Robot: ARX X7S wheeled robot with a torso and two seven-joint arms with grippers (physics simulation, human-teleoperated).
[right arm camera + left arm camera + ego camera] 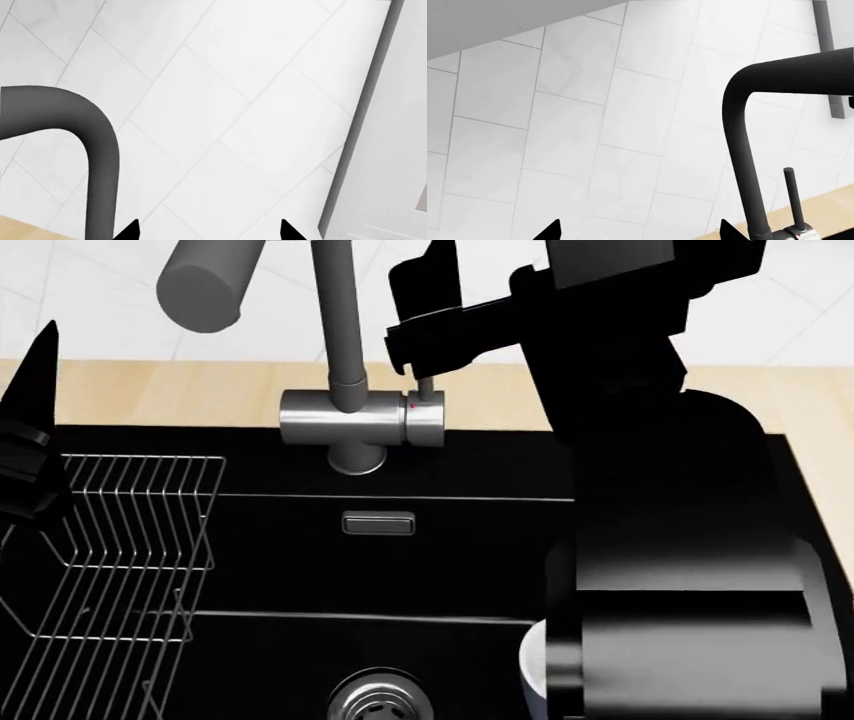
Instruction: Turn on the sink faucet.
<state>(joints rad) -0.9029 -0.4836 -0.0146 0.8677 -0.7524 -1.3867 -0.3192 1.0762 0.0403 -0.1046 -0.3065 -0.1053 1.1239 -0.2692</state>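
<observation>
The sink faucet has a tall grey spout (340, 320), a brushed-steel body (360, 420) and a thin upright lever rod (426, 392) with a red mark. It stands behind the black sink (441, 550). My right gripper (422, 330) hovers in front of the faucet, not yet at the lever. In the right wrist view this gripper (208, 231) is open with only tile between its fingertips, and the spout (100, 150) is beside it. My left gripper (639, 231) is open and empty. It faces the wall, with the spout (740, 150) and lever (792, 200) off to one side.
A wire dish rack (120, 570) fills the sink's left part, and my left gripper (34, 430) is above it. A steel overflow plate (379, 524) and the round drain (380, 700) are in the basin. A white vessel (531, 670) peeks from behind my right arm. The wooden counter (160, 390) and the tiled wall lie behind.
</observation>
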